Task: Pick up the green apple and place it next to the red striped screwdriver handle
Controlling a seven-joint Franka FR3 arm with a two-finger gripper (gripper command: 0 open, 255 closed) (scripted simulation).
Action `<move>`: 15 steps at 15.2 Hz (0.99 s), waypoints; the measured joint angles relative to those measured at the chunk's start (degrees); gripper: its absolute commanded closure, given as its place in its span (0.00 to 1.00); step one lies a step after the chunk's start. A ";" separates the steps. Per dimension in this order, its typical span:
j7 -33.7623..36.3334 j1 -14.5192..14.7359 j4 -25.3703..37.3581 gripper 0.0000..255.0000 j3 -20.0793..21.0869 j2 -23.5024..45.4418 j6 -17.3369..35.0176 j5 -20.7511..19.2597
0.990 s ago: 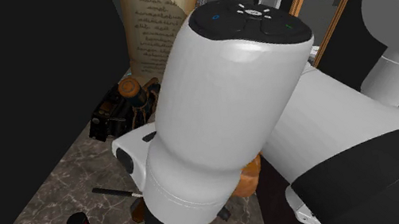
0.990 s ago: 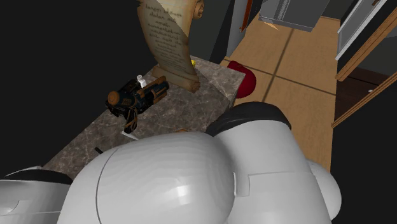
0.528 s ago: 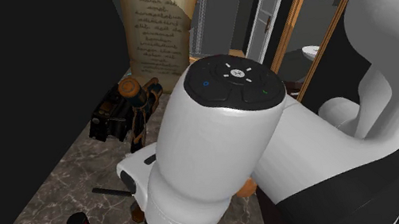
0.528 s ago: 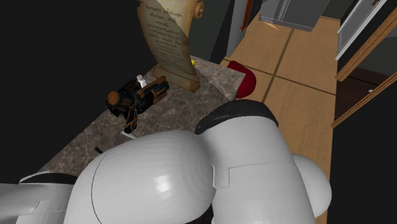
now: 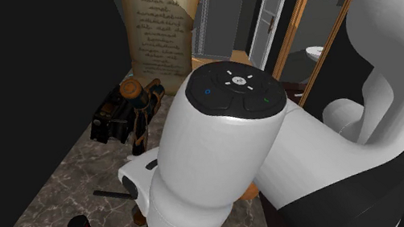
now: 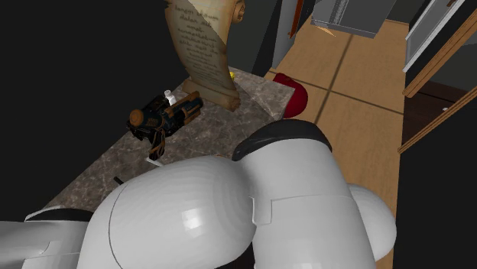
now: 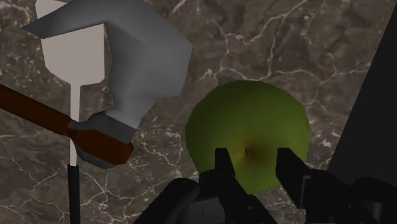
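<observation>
Round yellow-green apple (image 7: 248, 127), brownish stem dimple

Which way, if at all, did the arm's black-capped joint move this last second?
Yes: the black-capped joint dropped down the shoulder view, measured against the scroll.

The gripper (image 7: 253, 154), fingers spread, hangs over a green apple (image 7: 249, 124) on a marble counter (image 7: 305, 44); a grey-headed, brown-handled hatchet (image 7: 137, 70) lies just beside the apple.
</observation>
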 measured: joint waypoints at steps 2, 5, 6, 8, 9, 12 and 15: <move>0.00 0.00 0.00 0.00 0.00 0.00 0.00 0.00; 0.00 0.00 0.00 0.00 0.00 0.00 0.00 0.00; -0.43 0.05 0.27 0.00 0.01 -0.81 -0.90 0.66; -1.55 0.14 1.10 0.00 -0.08 -2.79 -3.30 2.26; -2.37 0.22 1.75 0.00 -0.22 -4.21 -5.07 3.35; -2.77 0.32 2.56 0.00 -0.29 -4.94 -6.54 3.95; -2.81 0.33 2.65 0.00 -0.29 -5.01 -6.71 4.02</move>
